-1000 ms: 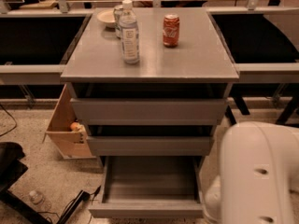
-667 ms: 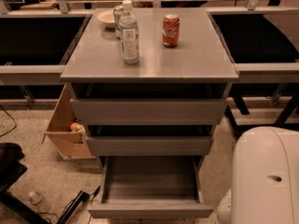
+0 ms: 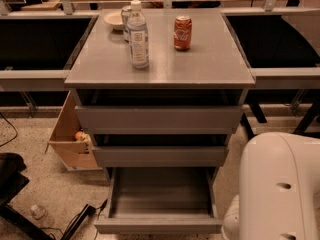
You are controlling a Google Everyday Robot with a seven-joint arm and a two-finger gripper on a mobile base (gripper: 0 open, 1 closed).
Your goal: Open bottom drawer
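The grey cabinet [image 3: 160,64] stands in the middle of the camera view with three drawers. Its bottom drawer [image 3: 159,226] is pulled out toward me, its flat grey front low in the picture and its empty grey box interior [image 3: 161,191] open to view. The two wider drawer fronts above, the top one [image 3: 156,119] and the middle one [image 3: 160,156], sit pushed in. My white arm [image 3: 280,189] fills the lower right corner, just right of the pulled-out drawer. The gripper itself is out of view.
On the cabinet top stand a clear water bottle [image 3: 138,35], a red soda can [image 3: 182,33] and a white bowl [image 3: 116,20]. A cardboard box [image 3: 70,136] sits on the floor at the left, with cables [image 3: 75,224] and a small bottle [image 3: 37,212] nearby. Dark counters flank the cabinet.
My white arm has barely moved. The bottom drawer stays pulled out as before.
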